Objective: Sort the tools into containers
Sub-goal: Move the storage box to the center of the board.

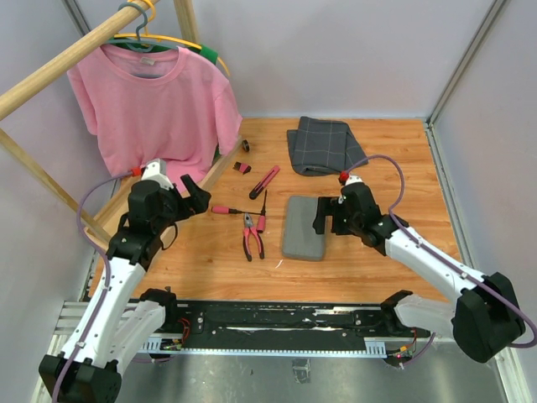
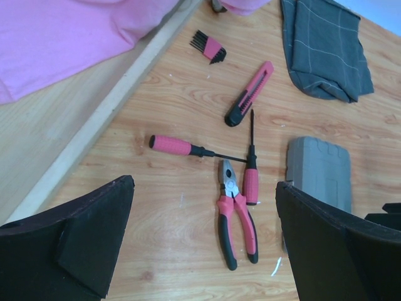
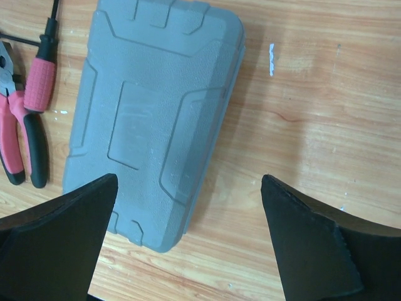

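Pink-handled tools lie mid-table: pliers (image 1: 252,238) (image 2: 237,213), a screwdriver lying crosswise (image 1: 225,210) (image 2: 182,147), a second screwdriver (image 1: 262,217) (image 2: 250,169) beside the pliers, a utility knife (image 1: 264,180) (image 2: 249,94) and a small bit holder (image 1: 242,168) (image 2: 208,47). A closed grey tool case (image 1: 305,227) (image 3: 153,119) lies just right of them. My left gripper (image 1: 191,195) (image 2: 203,188) hovers open, left of the tools and above the table. My right gripper (image 1: 327,217) (image 3: 188,178) hangs open over the case's right edge, holding nothing.
A folded grey cloth (image 1: 324,144) (image 2: 326,47) lies at the back. A pink shirt (image 1: 151,105) hangs from a wooden rack on the left, whose base rail (image 2: 119,100) runs beside the tools. A small dark item (image 1: 247,146) sits near the shirt.
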Robot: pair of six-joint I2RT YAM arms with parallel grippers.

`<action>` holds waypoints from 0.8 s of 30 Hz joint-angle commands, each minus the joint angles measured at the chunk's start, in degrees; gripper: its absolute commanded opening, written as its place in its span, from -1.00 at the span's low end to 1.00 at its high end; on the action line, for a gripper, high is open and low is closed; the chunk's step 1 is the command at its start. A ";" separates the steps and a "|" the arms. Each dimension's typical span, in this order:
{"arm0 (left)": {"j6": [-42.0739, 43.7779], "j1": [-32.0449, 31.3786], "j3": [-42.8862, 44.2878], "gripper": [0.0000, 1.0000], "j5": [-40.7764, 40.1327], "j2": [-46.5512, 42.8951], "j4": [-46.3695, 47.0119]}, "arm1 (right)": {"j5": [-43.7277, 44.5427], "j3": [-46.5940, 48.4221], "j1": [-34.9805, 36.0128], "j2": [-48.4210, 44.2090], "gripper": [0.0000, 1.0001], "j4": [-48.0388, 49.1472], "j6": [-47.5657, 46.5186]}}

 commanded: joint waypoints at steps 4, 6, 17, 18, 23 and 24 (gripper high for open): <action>-3.46 0.56 -1.96 0.99 5.66 1.73 4.41 | 1.10 -3.35 -0.51 -4.58 0.99 -0.59 -1.82; -3.55 0.58 -1.85 0.99 6.41 2.53 4.86 | 1.12 -3.85 -0.49 -5.35 0.99 -0.46 -1.64; -5.73 0.55 -3.12 0.99 11.93 3.93 9.22 | 10.77 -5.44 -0.68 -6.28 0.97 -1.70 6.68; -5.94 0.55 -3.31 0.99 12.40 4.23 9.56 | 10.63 -5.31 -0.81 -6.00 0.97 -1.68 6.85; -6.54 0.47 -4.41 0.97 13.93 5.32 11.01 | 8.94 -5.06 -0.76 -5.72 0.97 -1.51 6.81; -6.59 0.42 -4.53 0.95 13.96 5.43 11.11 | 8.34 -5.10 -0.75 -5.82 0.97 -1.35 6.36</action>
